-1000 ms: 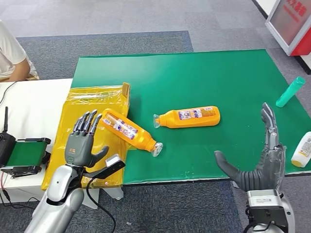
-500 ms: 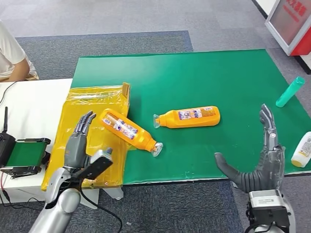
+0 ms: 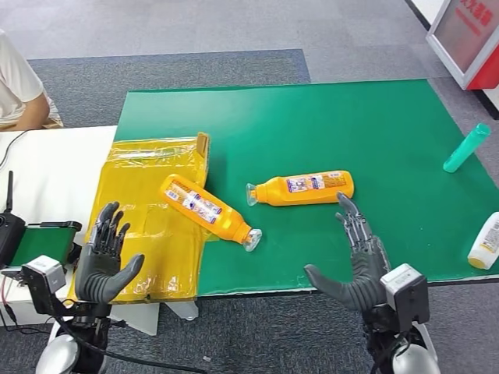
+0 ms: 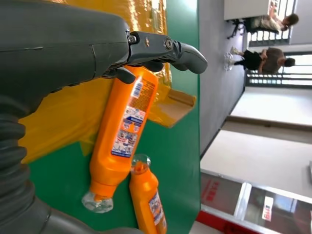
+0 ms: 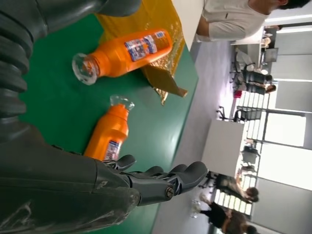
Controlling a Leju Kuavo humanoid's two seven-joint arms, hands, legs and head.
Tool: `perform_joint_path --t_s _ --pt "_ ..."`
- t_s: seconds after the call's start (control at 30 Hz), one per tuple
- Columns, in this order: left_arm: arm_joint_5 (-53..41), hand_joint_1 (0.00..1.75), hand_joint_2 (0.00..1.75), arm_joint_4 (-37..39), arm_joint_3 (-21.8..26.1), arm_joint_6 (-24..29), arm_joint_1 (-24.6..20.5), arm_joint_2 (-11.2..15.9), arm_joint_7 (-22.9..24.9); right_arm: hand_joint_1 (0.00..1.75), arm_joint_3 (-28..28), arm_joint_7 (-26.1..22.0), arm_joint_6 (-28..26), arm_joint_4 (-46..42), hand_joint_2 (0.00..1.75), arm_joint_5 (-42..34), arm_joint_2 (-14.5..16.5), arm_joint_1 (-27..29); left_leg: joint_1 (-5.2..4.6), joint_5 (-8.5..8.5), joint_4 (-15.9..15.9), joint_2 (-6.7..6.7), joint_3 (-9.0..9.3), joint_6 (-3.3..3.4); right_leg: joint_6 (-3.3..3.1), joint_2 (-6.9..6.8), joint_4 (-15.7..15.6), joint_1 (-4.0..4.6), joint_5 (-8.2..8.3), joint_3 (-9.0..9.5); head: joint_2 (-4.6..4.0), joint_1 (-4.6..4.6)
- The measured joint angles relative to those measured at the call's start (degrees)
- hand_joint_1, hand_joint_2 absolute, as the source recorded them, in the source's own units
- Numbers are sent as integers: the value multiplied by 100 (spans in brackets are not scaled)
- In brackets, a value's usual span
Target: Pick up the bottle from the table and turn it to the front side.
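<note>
1. Grey and dark, the right hand (image 3: 358, 261) is spread wide with thumb out, holding nothing; it hovers at the near edge of the green mat (image 3: 376, 125), just short of the nearer end of the middle orange bottle (image 3: 301, 188).
2. Spread the same way and empty, the left hand (image 3: 104, 255) sits low over the near corner of the yellow bag (image 3: 138, 234), touching nothing that I can see.
3. That middle orange bottle lies on its side on the mat, clear cap toward the robot's left, label up, with open green all round it except where the second orange bottle (image 3: 207, 210) comes close, cap to cap.
4. The second orange bottle lies slanted, base on the yellow bag and clear cap on the mat.
5. Wide open mat stretches beyond both bottles to the far edge of the counter (image 3: 53, 175).
6. Off to the right a teal bottle (image 3: 466, 146) lies near the mat's edge, and a white bottle (image 3: 486, 241) lies at the right border.
7. A person (image 3: 20, 89) sits at the far left, beside the white part of the counter.
</note>
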Motion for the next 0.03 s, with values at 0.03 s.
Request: perform_joint_path --t_s 0.03 --pt "19 0 175 -35 7 41 35 10 25 0 19 27 -7 42 175 -40 0 -11 0 0 0 0 0 0 0 0 0 0 0 0 0 0"
